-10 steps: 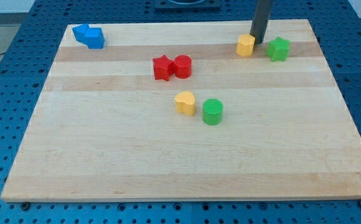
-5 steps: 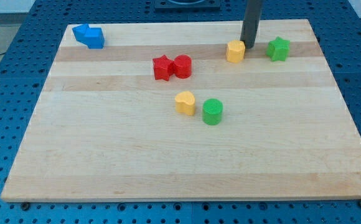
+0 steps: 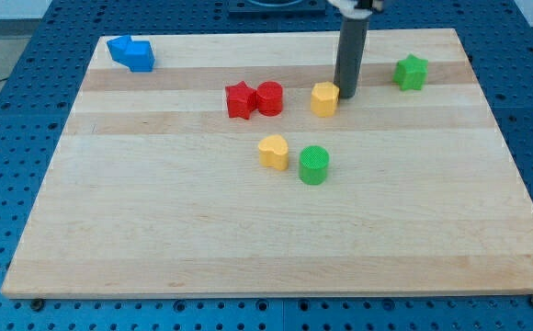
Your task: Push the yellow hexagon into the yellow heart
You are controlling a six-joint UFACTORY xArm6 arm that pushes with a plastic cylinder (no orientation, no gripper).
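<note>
step: mid-push | no pincer on this rig; my tip (image 3: 346,94) looks to touch yellow hexagon (image 3: 324,98) on its view-right side | hexagon up-right of yellow heart (image 3: 273,151), apart | next: you steer it down-left into heart, avoiding green cylinder (image 3: 313,165)

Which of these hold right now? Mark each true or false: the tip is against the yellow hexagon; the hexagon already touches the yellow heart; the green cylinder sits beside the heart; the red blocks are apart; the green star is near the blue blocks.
1. True: my tip sits against the yellow hexagon, on its right in the view.
2. False: the hexagon is apart from the yellow heart.
3. True: the green cylinder is just right of the heart.
4. False: the red star and red cylinder touch.
5. False: the green star is top right, the blue blocks top left.
</note>
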